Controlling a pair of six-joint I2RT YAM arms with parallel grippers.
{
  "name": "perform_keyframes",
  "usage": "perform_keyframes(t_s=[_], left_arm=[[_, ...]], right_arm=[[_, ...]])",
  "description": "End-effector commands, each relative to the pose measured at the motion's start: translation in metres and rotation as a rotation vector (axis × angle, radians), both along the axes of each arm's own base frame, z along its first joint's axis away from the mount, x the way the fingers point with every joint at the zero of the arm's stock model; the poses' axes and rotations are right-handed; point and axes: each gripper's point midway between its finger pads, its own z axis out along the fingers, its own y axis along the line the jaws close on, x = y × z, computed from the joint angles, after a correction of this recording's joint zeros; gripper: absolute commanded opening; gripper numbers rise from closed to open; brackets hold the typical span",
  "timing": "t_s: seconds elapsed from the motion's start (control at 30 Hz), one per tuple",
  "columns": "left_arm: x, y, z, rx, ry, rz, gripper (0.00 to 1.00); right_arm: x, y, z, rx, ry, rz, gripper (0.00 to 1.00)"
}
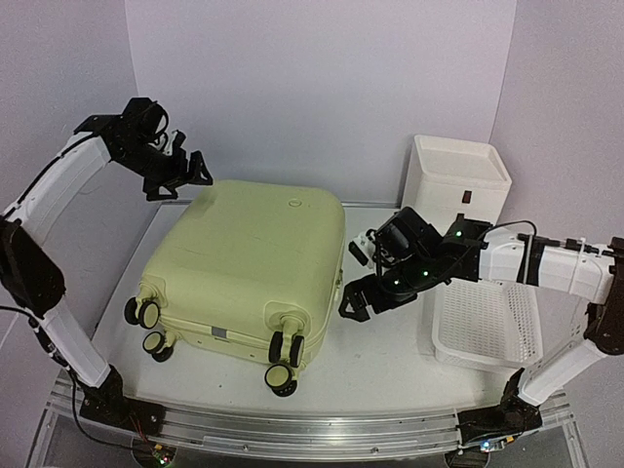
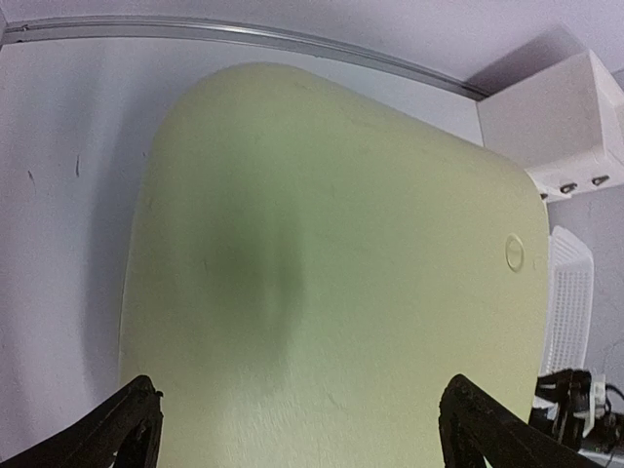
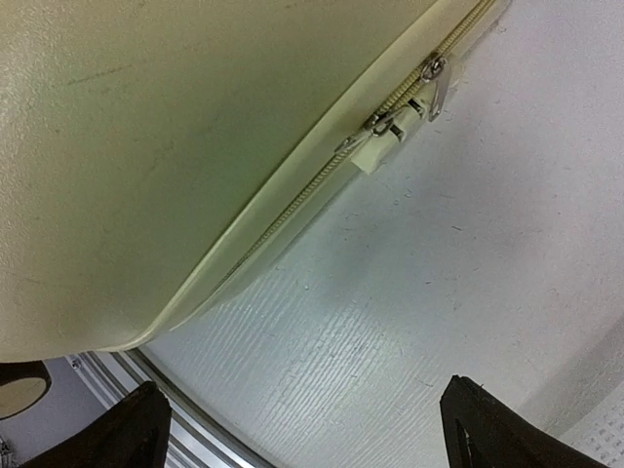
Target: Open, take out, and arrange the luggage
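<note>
The luggage (image 1: 244,263) is a pale yellow-green hard-shell suitcase. It lies flat and closed on the table, with its caster wheels (image 1: 283,363) toward the near edge. My left gripper (image 1: 183,177) hovers open above its far left corner. In the left wrist view the shell (image 2: 331,273) fills the gap between the spread fingers of the left gripper (image 2: 297,409), without touching them. My right gripper (image 1: 363,300) hangs open beside the suitcase's right side. The right wrist view shows the zipper pulls (image 3: 405,112) on the side seam, ahead of the empty right gripper (image 3: 302,409).
A white drawer box (image 1: 458,180) stands at the back right. In front of it, under the right arm, sits a white mesh basket (image 1: 487,327). A metal rail (image 1: 292,429) runs along the table's near edge.
</note>
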Motion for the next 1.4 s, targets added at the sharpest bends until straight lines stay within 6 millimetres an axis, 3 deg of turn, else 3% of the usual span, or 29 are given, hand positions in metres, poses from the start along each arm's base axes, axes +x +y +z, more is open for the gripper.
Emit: perform_keyframes(t_s=[0.0,0.1,0.23,0.43,0.53,0.67,0.8,0.93,1.0,1.1,1.23,1.37], left_arm=[[0.054,-0.003,0.002,0.015,-0.053,-0.005,0.99],[0.084,0.004,-0.017,0.078,-0.042,0.034,1.0],[0.107,0.0,-0.036,0.098,-0.025,0.026,1.0],[0.119,-0.024,-0.09,0.021,0.119,-0.053,0.99],[0.117,-0.045,-0.106,-0.074,0.189,-0.115,0.94],[0.115,-0.079,-0.105,-0.194,0.218,-0.221,0.94],[0.107,-0.13,-0.106,-0.33,0.264,-0.355,0.93],[0.096,-0.169,-0.105,-0.354,0.257,-0.445,0.93],[0.097,-0.171,-0.092,-0.351,0.219,-0.455,0.93],[0.101,-0.146,-0.057,-0.298,0.115,-0.419,0.95],[0.081,-0.097,0.007,-0.111,-0.074,-0.362,0.98],[0.032,-0.051,0.067,0.014,-0.226,-0.272,0.99]], right_arm=[[0.007,0.032,0.025,0.09,-0.038,0.033,0.98],[0.006,0.039,0.027,0.086,-0.048,0.035,0.98],[0.005,0.048,0.026,0.082,-0.064,0.027,0.98],[0.005,0.068,0.023,0.053,-0.128,0.019,0.98],[0.006,0.087,0.022,0.058,-0.135,0.032,0.98],[0.006,0.12,0.024,0.067,-0.151,0.052,0.98],[0.013,0.153,0.029,0.092,-0.177,0.049,0.98],[0.022,0.186,0.033,0.144,-0.176,0.04,0.98],[0.025,0.193,0.039,0.158,-0.181,0.044,0.98],[0.023,0.176,0.044,0.12,-0.204,0.043,0.98],[0.017,0.124,0.05,-0.008,-0.262,0.038,0.98],[0.024,0.047,0.049,-0.229,-0.382,-0.021,0.98]])
